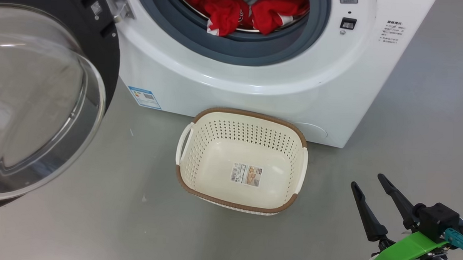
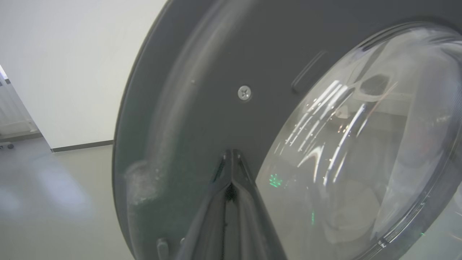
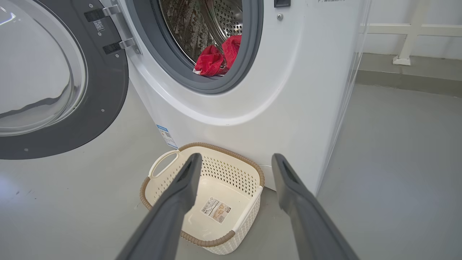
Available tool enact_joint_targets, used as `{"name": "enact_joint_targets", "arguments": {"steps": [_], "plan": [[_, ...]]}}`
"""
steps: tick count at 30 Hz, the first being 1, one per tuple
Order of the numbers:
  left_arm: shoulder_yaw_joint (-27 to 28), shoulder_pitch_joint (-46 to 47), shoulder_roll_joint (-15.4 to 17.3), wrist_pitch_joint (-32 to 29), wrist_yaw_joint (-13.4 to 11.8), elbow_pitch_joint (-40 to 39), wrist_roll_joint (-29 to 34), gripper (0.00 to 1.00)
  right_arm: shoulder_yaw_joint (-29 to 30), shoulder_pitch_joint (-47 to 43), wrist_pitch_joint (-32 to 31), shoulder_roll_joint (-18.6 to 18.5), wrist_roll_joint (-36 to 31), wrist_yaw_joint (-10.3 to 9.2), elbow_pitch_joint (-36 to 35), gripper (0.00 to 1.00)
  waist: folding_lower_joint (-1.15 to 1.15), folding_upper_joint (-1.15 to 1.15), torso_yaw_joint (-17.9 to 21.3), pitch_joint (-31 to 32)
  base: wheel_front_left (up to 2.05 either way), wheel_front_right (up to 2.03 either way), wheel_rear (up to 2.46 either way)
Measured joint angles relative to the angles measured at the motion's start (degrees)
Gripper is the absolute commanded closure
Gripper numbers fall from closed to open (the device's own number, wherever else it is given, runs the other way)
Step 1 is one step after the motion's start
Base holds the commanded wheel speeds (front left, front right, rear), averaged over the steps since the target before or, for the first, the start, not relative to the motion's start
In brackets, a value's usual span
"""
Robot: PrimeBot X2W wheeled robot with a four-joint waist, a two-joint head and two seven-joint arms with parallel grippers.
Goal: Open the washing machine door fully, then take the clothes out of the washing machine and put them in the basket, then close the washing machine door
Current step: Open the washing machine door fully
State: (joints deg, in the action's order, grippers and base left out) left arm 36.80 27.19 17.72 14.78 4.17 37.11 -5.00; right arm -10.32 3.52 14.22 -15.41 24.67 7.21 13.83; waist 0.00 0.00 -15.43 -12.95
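Note:
The washing machine stands with its door swung out to the left. Red clothes lie in the steel drum behind the grey ring. On the floor in front stands the cream basket, with just a sticker inside. My left gripper is shut, its tips close against the door's dark rim beside the glass bowl. My right gripper hangs open at the lower right, right of the basket, holding nothing.
Grey floor spreads all around the basket and machine. A white wall with a dark skirting lies past the door. Behind the machine on the right runs a white rail along a wall.

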Motion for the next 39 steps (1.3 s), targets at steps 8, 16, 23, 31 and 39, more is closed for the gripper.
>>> {"name": "enact_joint_targets", "arguments": {"steps": [8,16,23,31,39], "plan": [[-1.49,-2.76,-2.52,0.0,2.43,-5.38,0.15,0.67,0.1,-0.02,0.0,0.02,-0.01,0.0,0.0,0.0,0.0,0.0,-0.9,1.65,0.0,0.0,0.0],[-5.12,-8.73,-6.23,0.0,2.99,-11.78,-2.81,0.0,0.46,-0.16,0.0,0.67,-0.08,0.0,0.01,0.0,0.0,0.0,-1.49,3.68,0.0,0.0,0.0],[-13.41,-16.13,-7.93,0.0,3.0,-18.8,-7.47,0.0,1.27,-1.08,0.01,1.18,-0.08,0.0,-0.07,0.0,0.0,0.0,-1.46,5.0,0.0,0.0,0.0],[-19.85,-21.58,-9.82,0.0,3.0,-24.63,-9.61,0.0,3.74,-1.21,0.1,1.51,-0.1,0.0,-0.23,0.0,0.0,0.0,0.01,5.64,0.0,0.0,0.0],[-28.6,-24.87,-11.44,0.0,3.0,-27.49,-8.38,0.0,5.81,-1.59,0.25,2.57,-0.16,0.0,-0.32,0.0,0.0,0.0,2.94,6.06,0.0,0.0,0.0]]}}
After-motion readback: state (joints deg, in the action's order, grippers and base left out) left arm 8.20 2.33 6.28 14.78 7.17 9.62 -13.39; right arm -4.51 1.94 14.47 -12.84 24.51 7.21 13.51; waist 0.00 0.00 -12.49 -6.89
